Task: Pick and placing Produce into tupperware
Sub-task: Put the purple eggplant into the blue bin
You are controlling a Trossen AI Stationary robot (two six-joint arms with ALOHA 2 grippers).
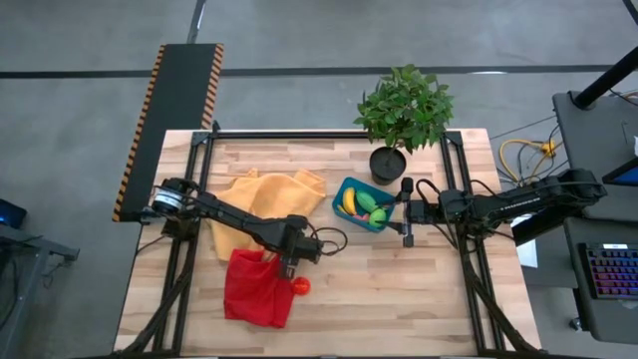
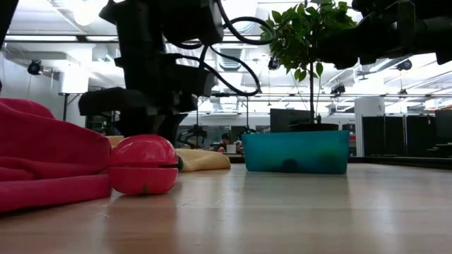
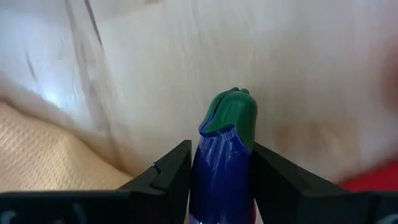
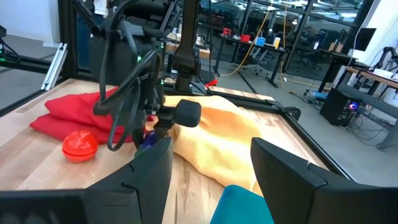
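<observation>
My left gripper (image 1: pixel 289 261) stands over the table's middle near the red cloth's (image 1: pixel 254 289) far edge, shut on the purple piece (image 3: pixel 219 180), which has a green cap (image 3: pixel 231 112). The red round one (image 1: pixel 301 286) lies on the wood beside the cloth. The blue-teal tupperware (image 1: pixel 361 204) holds the yellow banana (image 1: pixel 350 201), green ovals (image 1: pixel 367 203) and a pink bit. My right gripper (image 1: pixel 407 214) is open and empty just right of the tupperware. My left gripper pinches the purple piece by the two sides of its purple body (image 3: pixel 208 168) between the two fingers. The piece lies along the fingers, and its green-capped end (image 3: pixel 231 112) sticks out past the fingertips toward the table. I cannot tell whether it touches the wood.
A yellow-orange cloth (image 1: pixel 264 204) lies between my left arm and the tupperware. A potted plant in a black pot (image 1: pixel 388 163) stands just behind the tupperware. Bare wood lies along the near side of the table (image 1: pixel 399 299).
</observation>
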